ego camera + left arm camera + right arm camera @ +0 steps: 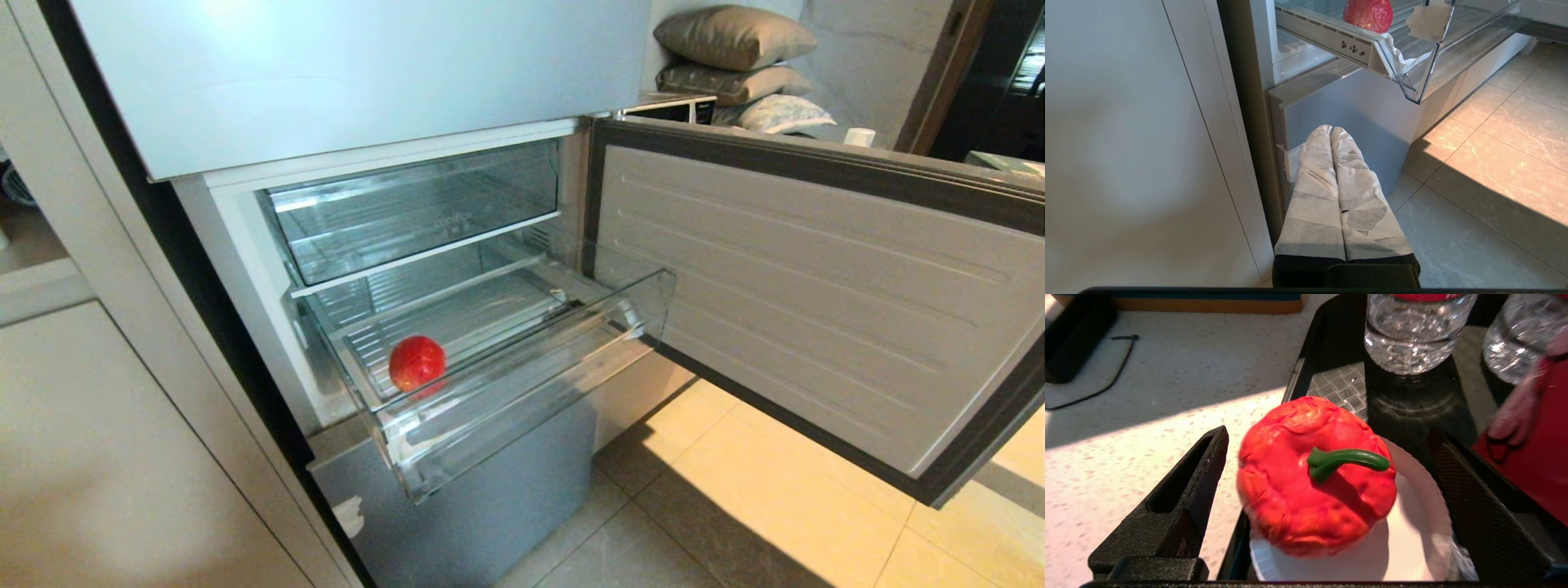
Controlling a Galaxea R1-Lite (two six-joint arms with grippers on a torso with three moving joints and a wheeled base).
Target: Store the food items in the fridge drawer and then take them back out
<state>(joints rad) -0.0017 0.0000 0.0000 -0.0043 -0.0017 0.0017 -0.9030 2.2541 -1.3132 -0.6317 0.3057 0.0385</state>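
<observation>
Pepper [1316, 475] — wrinkled red (green-stemmed), seemingly soft.

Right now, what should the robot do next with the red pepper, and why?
Probably lower the right tool a little and shut it on the pepper. Its fingers stand open on either side of the pepper, which sits on a white plate with its green stem up. The drawer is pulled out and holds only the round red fruit, so the pepper seems to go in next.
</observation>
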